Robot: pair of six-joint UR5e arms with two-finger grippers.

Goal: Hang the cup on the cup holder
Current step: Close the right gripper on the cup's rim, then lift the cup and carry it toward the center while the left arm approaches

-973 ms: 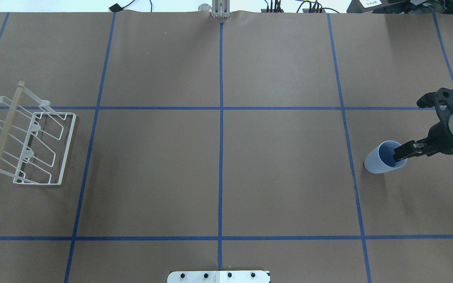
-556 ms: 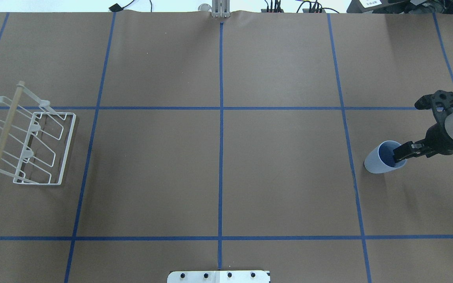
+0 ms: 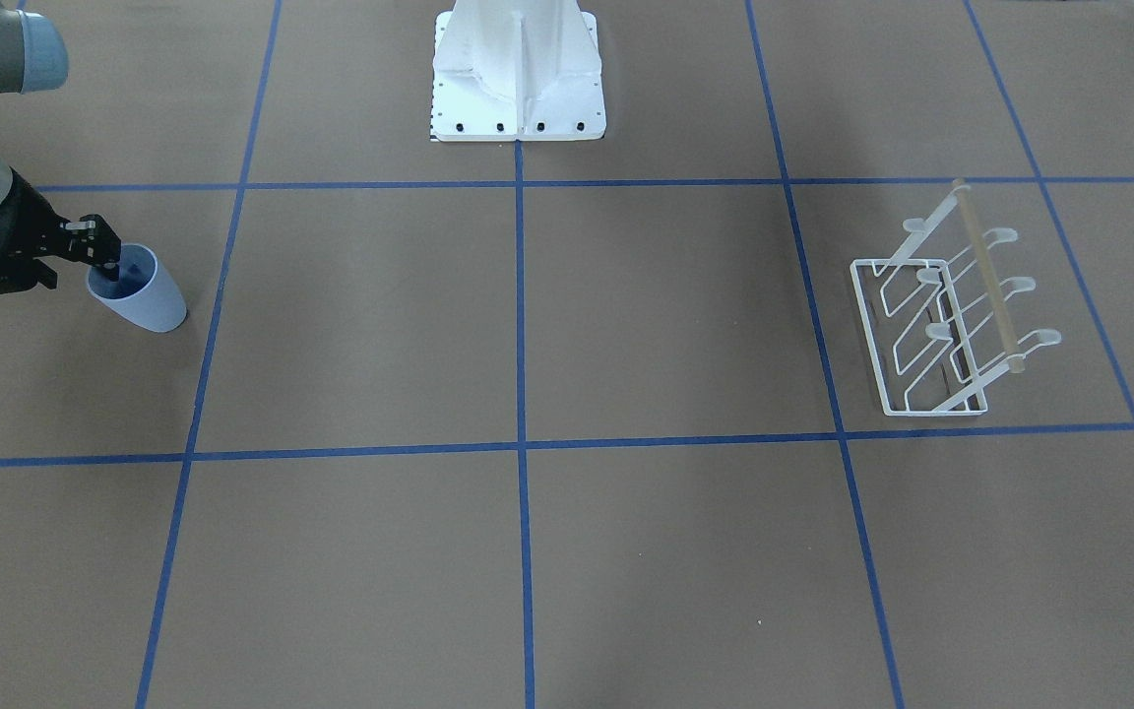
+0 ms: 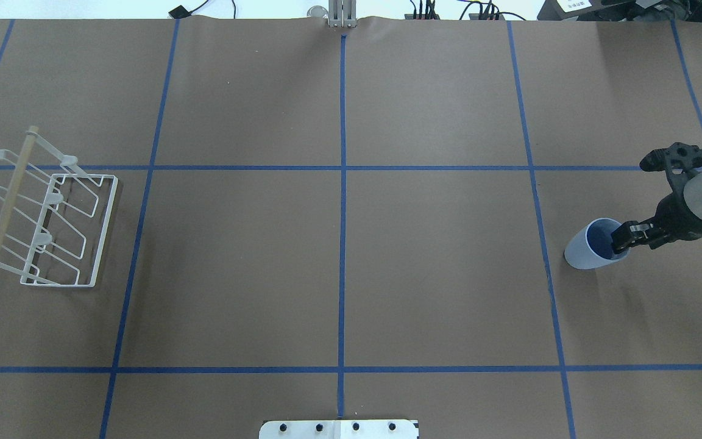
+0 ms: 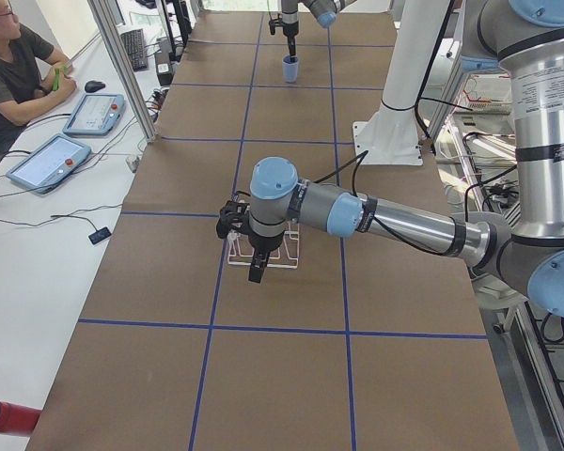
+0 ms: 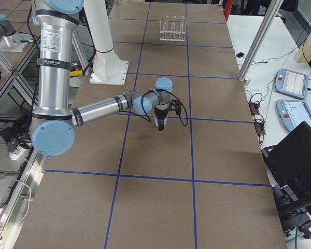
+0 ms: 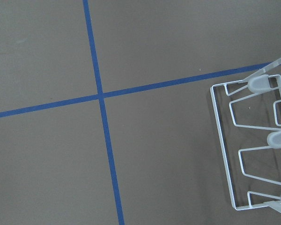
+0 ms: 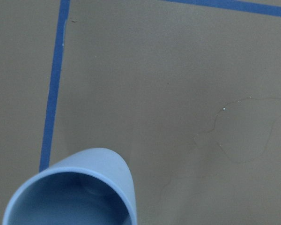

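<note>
Neatly, blue tape (image 4: 342,244) grids brown paper (image 4: 436,268) beneath the cup (image 4: 577,253).

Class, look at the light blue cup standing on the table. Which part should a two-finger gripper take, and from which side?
Take the cup by its rim wall, coming down from above, one finger inside and one outside. It stands mouth up, has no handle, and its smooth tapered sides would likely let jaws slip.
</note>
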